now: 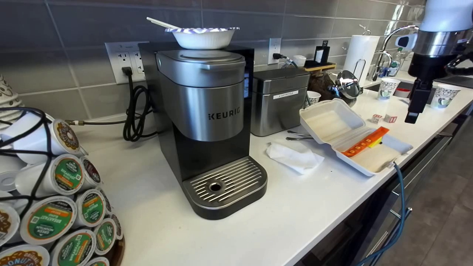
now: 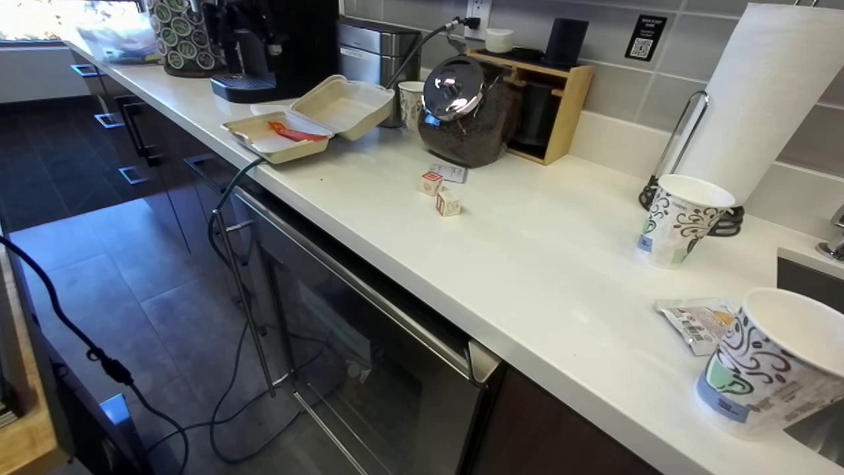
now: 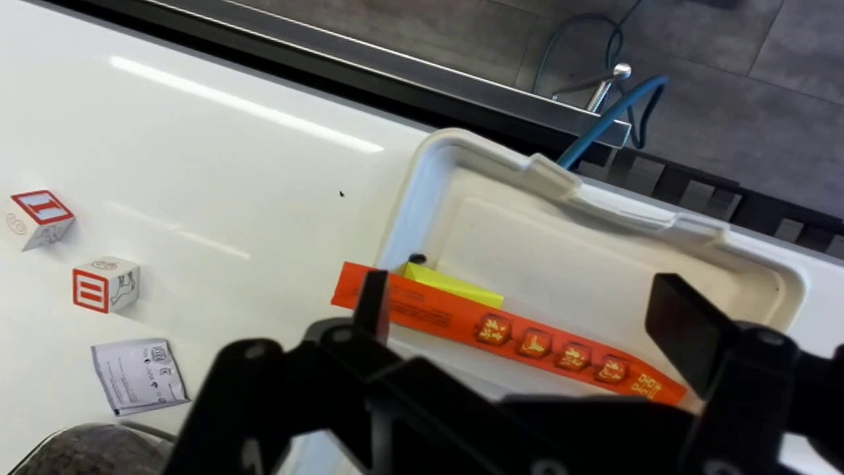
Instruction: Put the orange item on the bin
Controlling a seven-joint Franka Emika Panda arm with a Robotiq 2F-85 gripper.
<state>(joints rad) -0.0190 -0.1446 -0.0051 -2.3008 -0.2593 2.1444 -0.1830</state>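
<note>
In an exterior view I see the gripper [image 1: 411,118] hanging in the air above the counter [image 1: 229,236], though from there I can't tell its spread. An orange packet [image 1: 366,142] lies in a foam box [image 1: 353,164]. In an exterior view, two small blocks [image 2: 448,203] sit between that box and a pair of paper cups [image 2: 686,221]. In the wrist view the jaws stand wide apart above the packet; one end pokes past the box's rim, and it partly covers a yellow piece [image 3: 455,286].

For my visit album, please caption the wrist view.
Past an open gripper, an orange strip lies in a foam tray, partly covering a yellow piece; two blocks sit nearby.
</note>
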